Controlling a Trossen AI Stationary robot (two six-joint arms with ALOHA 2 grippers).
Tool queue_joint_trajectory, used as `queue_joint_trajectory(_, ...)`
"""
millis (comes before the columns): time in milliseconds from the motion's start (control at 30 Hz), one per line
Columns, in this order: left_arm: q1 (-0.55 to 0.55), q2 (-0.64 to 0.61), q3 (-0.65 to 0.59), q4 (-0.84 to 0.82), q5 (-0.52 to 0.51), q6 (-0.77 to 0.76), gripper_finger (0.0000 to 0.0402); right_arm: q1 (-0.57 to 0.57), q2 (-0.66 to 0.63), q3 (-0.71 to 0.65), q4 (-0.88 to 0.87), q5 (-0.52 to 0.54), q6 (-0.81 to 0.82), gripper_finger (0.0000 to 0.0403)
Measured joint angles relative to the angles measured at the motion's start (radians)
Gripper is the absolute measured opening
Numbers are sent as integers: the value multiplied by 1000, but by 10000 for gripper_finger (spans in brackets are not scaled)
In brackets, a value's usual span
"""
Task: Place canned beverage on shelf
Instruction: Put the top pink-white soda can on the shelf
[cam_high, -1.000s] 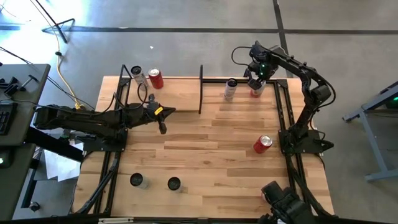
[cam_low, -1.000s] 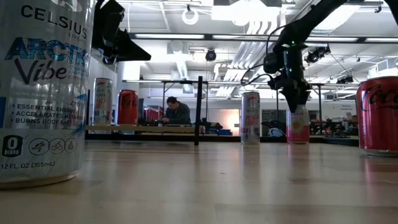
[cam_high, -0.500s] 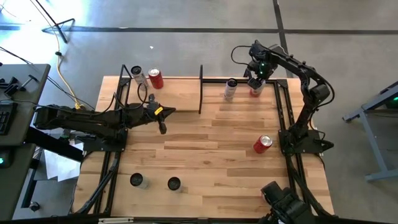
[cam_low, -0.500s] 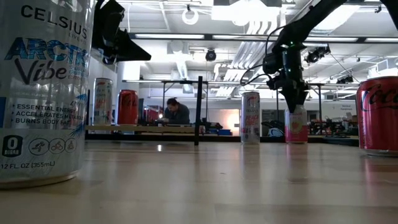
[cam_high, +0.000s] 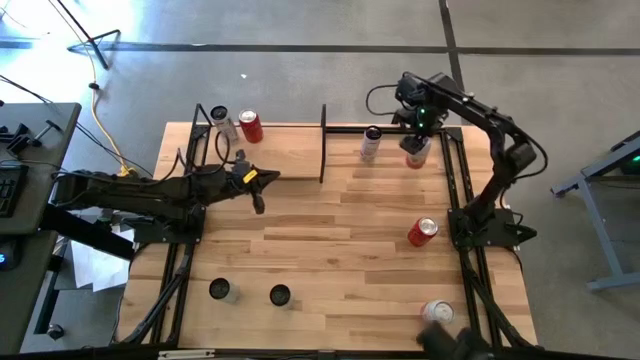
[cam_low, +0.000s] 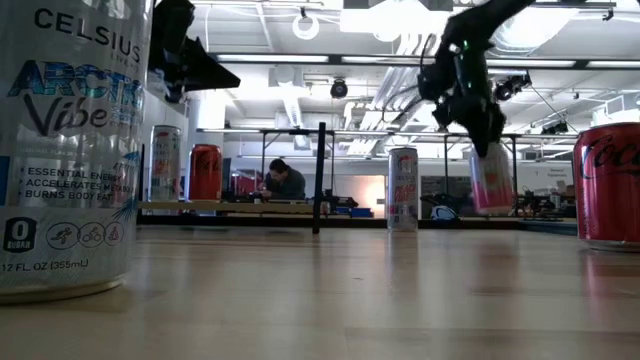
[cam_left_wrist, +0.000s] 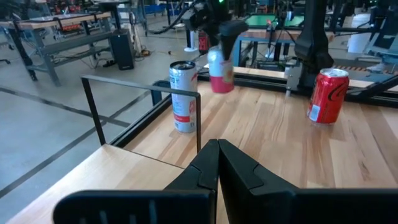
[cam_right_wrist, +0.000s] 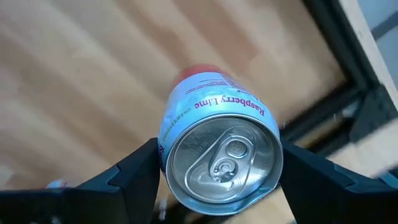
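my right gripper (cam_high: 417, 147) fingers are clamped on the pink can (cam_low: 490, 180), hanging tilted just above the surface's far right corner. the shelf (cam_high: 270, 160) lies well leftward along the far edge, beside my closed left gripper (cam_high: 262, 190).

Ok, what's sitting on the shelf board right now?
Two cans stand at the far left end of the shelf: a silver can and a red can. The left gripper, shut, hangs over the board's near edge and hides a small patch there.
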Motion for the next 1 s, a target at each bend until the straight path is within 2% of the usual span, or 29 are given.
queue_joint_trajectory(267, 0, -38, 0, -59, -10, -23, 0, 270, -88, 90, -119, -9, 194, 264)
queue_joint_trajectory(500, 0, -84, 0, -98, -11, -25, 0, 569, -78, 193, -118, -133, 364, 264)
queue_joint_trajectory(767, 0, -127, 0, -125, -13, -25, 0, 776, 90, 473, -111, -137, 416, 264)
queue_joint_trajectory(1000, 0, -209, -43, -158, -41, -51, 0, 809, 368, 865, -101, -129, 311, 264)
